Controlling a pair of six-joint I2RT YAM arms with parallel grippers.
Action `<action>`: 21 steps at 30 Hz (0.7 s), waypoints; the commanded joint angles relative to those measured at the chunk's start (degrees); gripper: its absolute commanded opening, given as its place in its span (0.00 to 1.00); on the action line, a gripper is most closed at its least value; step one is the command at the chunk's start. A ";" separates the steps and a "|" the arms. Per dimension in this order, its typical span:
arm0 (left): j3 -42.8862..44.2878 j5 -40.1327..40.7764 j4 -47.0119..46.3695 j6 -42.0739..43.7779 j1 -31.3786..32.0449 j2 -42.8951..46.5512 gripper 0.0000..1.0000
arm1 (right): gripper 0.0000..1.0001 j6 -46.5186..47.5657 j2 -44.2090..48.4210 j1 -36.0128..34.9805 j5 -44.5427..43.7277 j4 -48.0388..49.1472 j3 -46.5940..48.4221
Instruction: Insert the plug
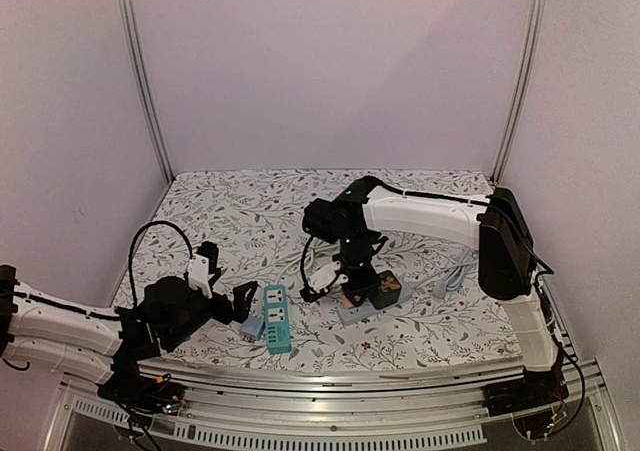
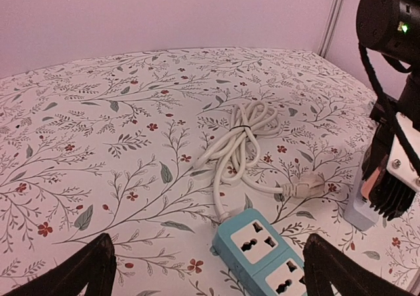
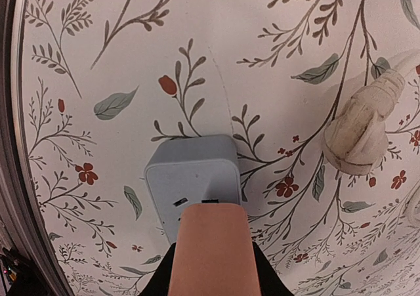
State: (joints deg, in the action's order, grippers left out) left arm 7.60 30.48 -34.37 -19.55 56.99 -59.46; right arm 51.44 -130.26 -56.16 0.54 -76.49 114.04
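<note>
Right gripper (image 1: 352, 289): jaws clamped narrow on salmon plug (image 3: 210, 250), pointing down. The plug sits over the near top edge of grey socket block (image 3: 187, 171); two slots show just ahead of it. Cannot tell whether any prongs are in.

White plug (image 3: 361, 135) lies near the block on floral table cover (image 1: 240, 211), with its white cable (image 2: 243, 135) coiled beyond.

Left gripper (image 2: 207, 273): jaws spread wide, holding nothing, raised above the table to the left of teal power strip (image 2: 262, 250), apart from the block
</note>
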 commanded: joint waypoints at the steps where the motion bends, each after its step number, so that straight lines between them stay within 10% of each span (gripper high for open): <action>1: -0.74 0.29 0.96 -0.25 -0.02 0.70 0.99 | 0.00 -0.43 -1.58 0.40 0.55 0.78 -0.01; 21: -0.94 0.29 1.80 -0.73 -0.03 1.88 0.99 | 0.00 -0.73 0.93 -0.63 3.73 4.39 -2.27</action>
State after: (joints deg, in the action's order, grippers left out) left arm 7.53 30.48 -33.56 -19.92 56.99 -58.11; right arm 51.20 -130.04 -56.36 0.97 -75.79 113.56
